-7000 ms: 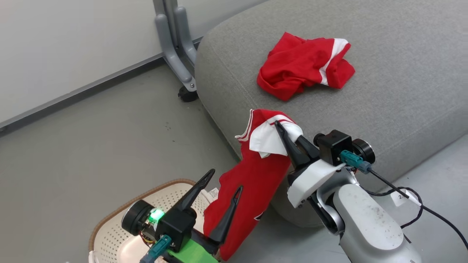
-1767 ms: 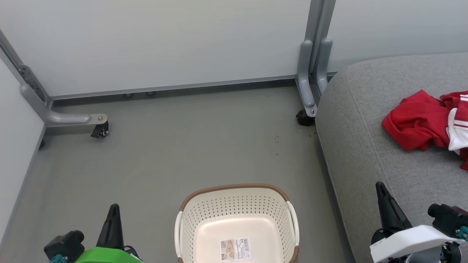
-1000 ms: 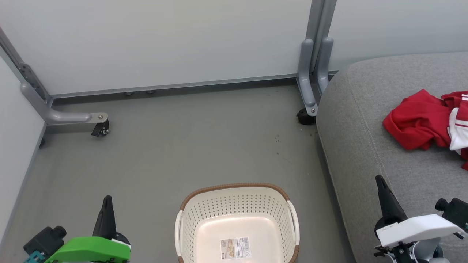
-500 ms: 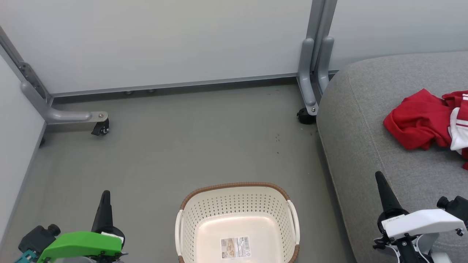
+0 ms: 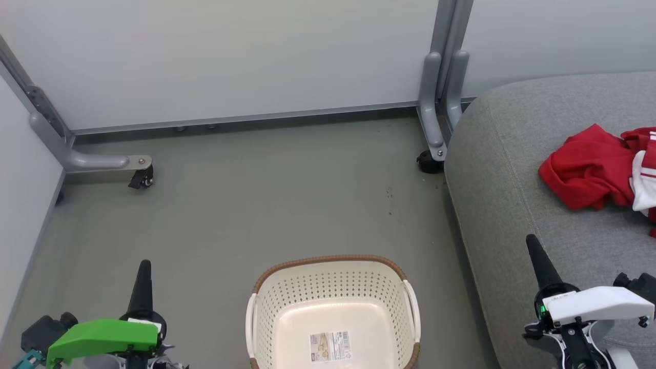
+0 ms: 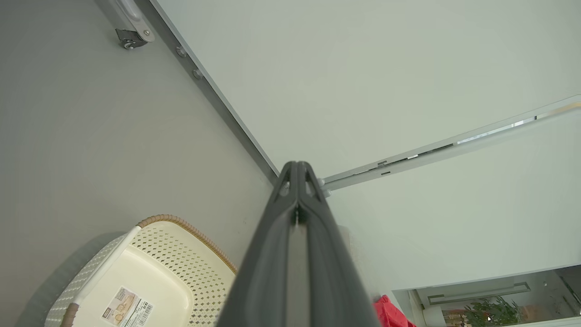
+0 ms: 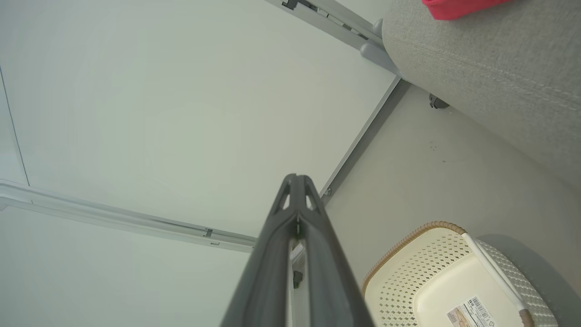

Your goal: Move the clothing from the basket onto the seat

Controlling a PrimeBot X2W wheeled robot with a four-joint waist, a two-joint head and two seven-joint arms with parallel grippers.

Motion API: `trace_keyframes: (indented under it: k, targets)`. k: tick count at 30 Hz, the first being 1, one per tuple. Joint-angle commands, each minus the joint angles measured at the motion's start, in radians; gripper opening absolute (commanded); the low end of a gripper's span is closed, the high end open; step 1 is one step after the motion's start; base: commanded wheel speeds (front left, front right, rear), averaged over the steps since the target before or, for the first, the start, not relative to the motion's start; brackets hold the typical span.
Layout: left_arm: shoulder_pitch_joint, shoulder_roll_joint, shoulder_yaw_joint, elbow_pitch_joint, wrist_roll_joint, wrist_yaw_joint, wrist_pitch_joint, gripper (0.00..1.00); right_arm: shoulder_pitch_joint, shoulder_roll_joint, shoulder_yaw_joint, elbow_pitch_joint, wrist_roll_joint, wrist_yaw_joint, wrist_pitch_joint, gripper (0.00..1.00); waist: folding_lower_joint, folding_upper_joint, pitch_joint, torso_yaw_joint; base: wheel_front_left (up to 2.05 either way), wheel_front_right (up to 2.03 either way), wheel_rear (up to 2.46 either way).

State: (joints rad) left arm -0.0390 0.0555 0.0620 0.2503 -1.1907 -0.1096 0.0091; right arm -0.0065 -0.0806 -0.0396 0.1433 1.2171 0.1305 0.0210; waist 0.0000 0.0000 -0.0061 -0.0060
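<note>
Honestly this looks done from where you sit: the basket (image 5: 328,260) stands on the floor (image 5: 256,205) right in front of you with nothing in it but its sticker (image 5: 330,347), and the red clothes (image 5: 589,166) are bunched up on the seat (image 5: 507,215), well in from its rounded corner. Your left hand (image 5: 143,277) is clenched on nothing, hanging over the floor well left of the basket. Your right hand (image 5: 535,251) is clenched and empty too, near the seat's front side, and I can't tell if it touches. So what can go wrong is mostly you undoing your own work. Swing that right arm across the seat and the pointed fingers could snag the loose fabric and drag it toward the edge, and soft stuff like that would probably just slump off onto the floor. The pile also runs off the right edge of your head camera, so you can't see how that end lies. Don't assume it's all safely on. The other trap is going back into the basket because the sticker reads as something left over. That thin plastic looks light, and a hand catching the rim would likely skid or tip it. Same if you turn at the waist with both arms this low.
</note>
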Motion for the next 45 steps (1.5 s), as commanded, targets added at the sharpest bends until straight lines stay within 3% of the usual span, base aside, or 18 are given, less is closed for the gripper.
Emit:
trace_keyframes:
  k: [1, 45]
  targets:
    - [-0.029, 0.003, 0.007, -0.010, -0.028, -0.006, 0.007, 0.00, -0.022, -0.008, -0.003, 0.001, 0.027, 0.001, 0.004, 0.00, 0.0000, 0.0000, 0.000, 0.000, 0.00, 0.00, 0.00]
    - [-0.073, -0.004, 0.051, -0.006, -0.383, -0.023, 0.098, 0.00, -0.097, -0.001, -0.031, 0.092, 0.390, 0.000, 0.057, 0.00, 0.0000, 0.0000, 0.008, 0.005, 0.00, 0.00, 0.00]
